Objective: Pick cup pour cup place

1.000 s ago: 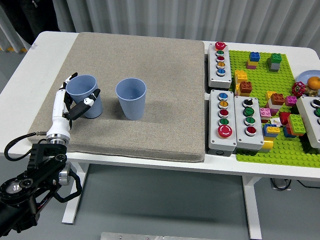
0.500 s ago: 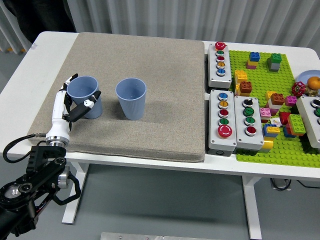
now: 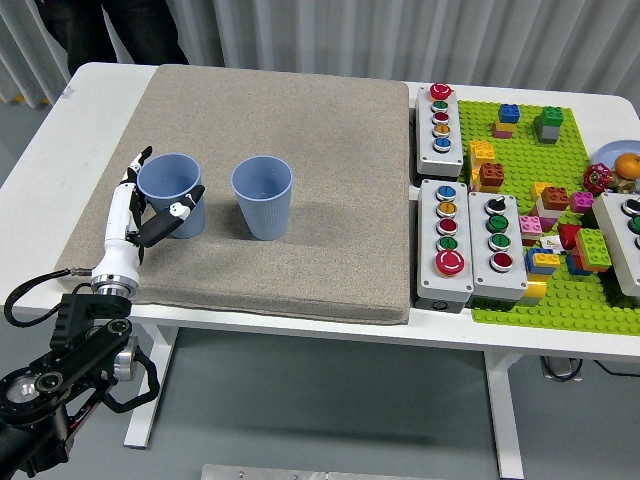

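Observation:
Two blue cups stand upright on the grey mat (image 3: 330, 130). The left cup (image 3: 175, 190) is near the mat's left edge and the right cup (image 3: 264, 195) is a short way to its right, apart from it. My left hand (image 3: 150, 195) is white with black fingertips and wraps the left cup from its left side. The thumb (image 3: 178, 209) lies across the cup's front and the fingers (image 3: 133, 163) curl behind its rim. The cup rests on the mat. What is inside the cups cannot be made out. My right hand is out of view.
Grey button boxes (image 3: 441, 120) (image 3: 446, 243) (image 3: 498, 244) stand just right of the mat. A green baseplate (image 3: 560, 300) with several toy bricks fills the right side. A person's dark legs (image 3: 140, 30) show past the table's far left corner.
The left hand stays around the left cup, and hand and cup have shifted very slightly to the right. The arm's lower part has sunk a little. The right cup has not moved.

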### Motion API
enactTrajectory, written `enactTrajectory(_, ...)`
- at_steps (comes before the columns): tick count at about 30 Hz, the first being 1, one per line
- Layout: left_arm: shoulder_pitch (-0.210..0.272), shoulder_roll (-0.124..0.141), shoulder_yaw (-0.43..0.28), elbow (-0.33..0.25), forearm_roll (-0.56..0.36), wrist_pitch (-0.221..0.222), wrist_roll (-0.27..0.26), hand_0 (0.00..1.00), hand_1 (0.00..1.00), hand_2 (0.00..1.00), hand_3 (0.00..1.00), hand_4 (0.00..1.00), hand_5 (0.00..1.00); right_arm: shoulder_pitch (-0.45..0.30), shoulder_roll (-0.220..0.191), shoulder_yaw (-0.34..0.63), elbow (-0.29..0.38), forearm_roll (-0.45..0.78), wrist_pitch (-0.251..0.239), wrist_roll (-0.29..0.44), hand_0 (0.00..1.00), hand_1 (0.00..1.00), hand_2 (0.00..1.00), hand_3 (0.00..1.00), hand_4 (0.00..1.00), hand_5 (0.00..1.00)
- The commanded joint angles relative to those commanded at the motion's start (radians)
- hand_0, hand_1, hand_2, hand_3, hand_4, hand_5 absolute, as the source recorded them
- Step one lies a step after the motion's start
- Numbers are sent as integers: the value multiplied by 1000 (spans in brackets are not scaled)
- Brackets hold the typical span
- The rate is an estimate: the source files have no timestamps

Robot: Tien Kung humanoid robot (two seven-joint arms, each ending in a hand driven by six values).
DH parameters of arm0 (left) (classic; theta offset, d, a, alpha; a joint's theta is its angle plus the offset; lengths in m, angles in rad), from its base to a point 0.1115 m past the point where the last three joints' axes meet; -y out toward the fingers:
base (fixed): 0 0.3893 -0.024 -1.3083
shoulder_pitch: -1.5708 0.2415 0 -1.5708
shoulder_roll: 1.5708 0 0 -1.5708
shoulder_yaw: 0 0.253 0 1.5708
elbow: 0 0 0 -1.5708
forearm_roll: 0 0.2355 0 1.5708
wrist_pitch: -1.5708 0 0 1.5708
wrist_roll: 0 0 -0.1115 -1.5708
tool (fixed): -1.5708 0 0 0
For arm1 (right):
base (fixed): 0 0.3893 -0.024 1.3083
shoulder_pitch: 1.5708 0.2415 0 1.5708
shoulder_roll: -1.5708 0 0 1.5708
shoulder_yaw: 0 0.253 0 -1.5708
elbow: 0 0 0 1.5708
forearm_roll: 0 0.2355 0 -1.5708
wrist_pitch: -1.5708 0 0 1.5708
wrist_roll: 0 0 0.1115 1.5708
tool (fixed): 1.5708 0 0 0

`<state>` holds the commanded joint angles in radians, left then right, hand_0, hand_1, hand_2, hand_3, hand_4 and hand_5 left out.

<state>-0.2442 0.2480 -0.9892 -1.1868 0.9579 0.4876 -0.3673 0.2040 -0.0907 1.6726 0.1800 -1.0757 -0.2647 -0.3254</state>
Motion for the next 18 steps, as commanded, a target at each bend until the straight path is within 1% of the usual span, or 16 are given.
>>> enactTrajectory(3,1,-1,-12,-6,11,-4,9,820,841,963,998,949,391,-1,0,1,0,-2,-1,0,700,628,560,563,2,30)
enactTrajectory(4,2,-1,-15,-9,16,-7,12,858,880,996,998,992,529,-1,0,1,0,-3,-1,-1,699,628,560,563,2,29)
enactTrajectory(9,7,1,-26,-20,33,-18,26,858,880,996,998,992,529,-2,0,2,0,-6,-1,-2,699,628,560,563,2,29)
enactTrajectory(10,9,1,-29,-26,42,-22,31,891,917,998,998,998,601,-3,0,2,0,-8,-1,-2,700,628,559,562,2,26)
enactTrajectory(13,16,1,-40,-42,50,-27,40,891,917,998,998,998,601,-5,1,4,0,-11,-1,-2,700,628,559,562,2,26)
enactTrajectory(15,17,2,-49,-54,36,-27,40,891,917,998,998,998,601,-6,1,5,0,-12,-1,-2,700,628,559,562,2,26)
enactTrajectory(16,16,4,-54,-60,29,-28,40,909,925,998,998,998,957,-7,1,5,0,-12,-1,-2,700,627,559,563,2,25)
enactTrajectory(17,14,6,-61,-67,19,-28,40,909,925,998,998,998,957,-7,2,6,0,-12,-1,-2,700,627,559,563,2,25)
enactTrajectory(18,6,13,-80,-81,-15,-26,38,909,925,998,998,998,957,-8,2,6,0,-11,-2,-2,700,627,559,563,2,25)
